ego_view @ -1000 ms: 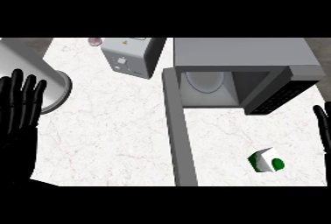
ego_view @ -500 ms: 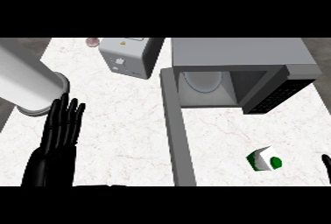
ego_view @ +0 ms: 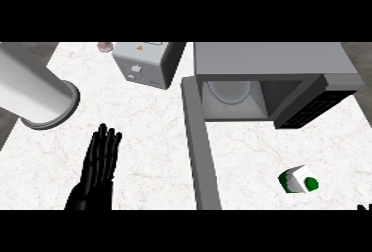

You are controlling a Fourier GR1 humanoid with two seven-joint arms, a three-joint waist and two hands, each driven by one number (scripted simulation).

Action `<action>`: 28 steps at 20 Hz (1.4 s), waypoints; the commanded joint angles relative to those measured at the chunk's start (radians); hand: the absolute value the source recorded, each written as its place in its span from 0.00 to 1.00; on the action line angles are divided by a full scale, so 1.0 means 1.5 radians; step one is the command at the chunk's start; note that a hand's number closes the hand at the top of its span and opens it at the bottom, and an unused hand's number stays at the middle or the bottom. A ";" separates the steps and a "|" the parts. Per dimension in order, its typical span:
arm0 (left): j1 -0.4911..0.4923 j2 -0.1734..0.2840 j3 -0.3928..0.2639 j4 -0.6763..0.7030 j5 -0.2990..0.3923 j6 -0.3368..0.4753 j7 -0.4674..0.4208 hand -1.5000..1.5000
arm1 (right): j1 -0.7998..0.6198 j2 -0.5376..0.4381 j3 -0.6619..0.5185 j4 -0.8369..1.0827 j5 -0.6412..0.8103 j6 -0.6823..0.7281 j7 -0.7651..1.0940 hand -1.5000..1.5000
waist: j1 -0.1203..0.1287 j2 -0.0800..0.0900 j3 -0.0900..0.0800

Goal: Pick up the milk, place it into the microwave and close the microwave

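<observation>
The boxy grey microwave sits at about one o'clock on the white marble-veined counter, its cavity open toward the viewer. Inside shows a pale round turntable plate and nothing else that can be made out. Its long grey door swings out flat toward six o'clock, seen nearly edge-on as a narrow slab, and the dark panel with rows of small buttons faces out at the cavity's right side.

The small white-and-green milk carton lies tilted on the counter at about four o'clock, to the right of the open door and apart from it, outside the microwave, with a dark green round mark on one face.

The black left hand shows at about seven o'clock, fingers straight and together pointing toward twelve, spread flat and holding nothing. Of the right hand only a dark tip shows at the lower right corner; I cannot tell how its fingers stand.

A smooth light grey cylinder slants in at ten o'clock. A white boxy toaster-like appliance stands at twelve o'clock, just left of the microwave, and a small pinkish round object sits beside its upper left corner
</observation>
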 commanded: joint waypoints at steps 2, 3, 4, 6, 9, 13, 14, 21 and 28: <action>-0.023 -0.001 -0.031 0.010 -0.014 0.058 0.019 0.00 | -0.027 0.015 -0.017 0.115 0.057 0.002 -0.099 0.00 | 0.002 0.001 0.000; 0.009 -0.001 -0.072 0.028 -0.017 0.062 -0.035 0.00 | -0.044 0.010 -0.035 0.112 0.037 -0.004 -0.076 0.00 | 0.004 0.001 0.000; 0.013 -0.001 -0.099 0.047 -0.029 0.093 -0.050 0.00 | -0.046 0.016 -0.031 0.125 0.056 -0.019 -0.096 0.00 | 0.003 0.001 0.000; -0.001 -0.001 -0.096 0.046 -0.025 0.101 -0.038 0.00 | -0.072 0.011 -0.054 0.188 0.055 -0.018 -0.140 0.00 | 0.003 0.001 0.000; 0.021 -0.001 -0.092 0.098 0.006 0.094 -0.106 0.00 | -0.130 0.016 -0.054 0.208 0.053 -0.046 -0.088 0.00 | 0.006 0.002 0.000; 0.006 0.002 -0.088 0.102 0.022 0.078 -0.090 0.00 | -0.149 0.012 -0.071 0.270 0.062 -0.051 -0.124 0.00 | 0.004 0.002 0.000; 0.035 0.019 -0.113 0.034 0.007 0.084 -0.051 0.00 | -0.196 -0.011 -0.098 0.363 0.071 -0.050 -0.176 0.00 | 0.007 0.001 0.000; 0.079 0.060 -0.081 0.057 0.074 0.052 -0.146 0.00 | -0.314 -0.026 -0.113 0.526 0.115 -0.097 -0.222 0.00 | 0.009 0.002 0.000; 0.133 0.105 -0.068 0.025 0.120 0.020 -0.170 0.00 | -0.411 -0.049 -0.162 0.675 0.121 -0.153 -0.275 0.00 | 0.011 0.002 0.000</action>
